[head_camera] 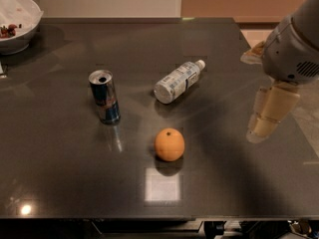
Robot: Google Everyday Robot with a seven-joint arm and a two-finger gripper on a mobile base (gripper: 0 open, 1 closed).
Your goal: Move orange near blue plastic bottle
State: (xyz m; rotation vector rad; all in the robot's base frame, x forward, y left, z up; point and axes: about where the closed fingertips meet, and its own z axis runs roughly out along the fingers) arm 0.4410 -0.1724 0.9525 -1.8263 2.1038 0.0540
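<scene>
Arm comes in from the upper right corner of the view. Its housing is grey and rounded, with a slotted vent on the lower face. A pale tan patch shows at the housing's left shoulder.

The pincer hangs under the housing. It is cream-coloured and points down and a little to the left, tips lowest. It sits at the far right of the view, seen against the right margin of the bench. It holds nothing, and its tips are clear of any object.
</scene>
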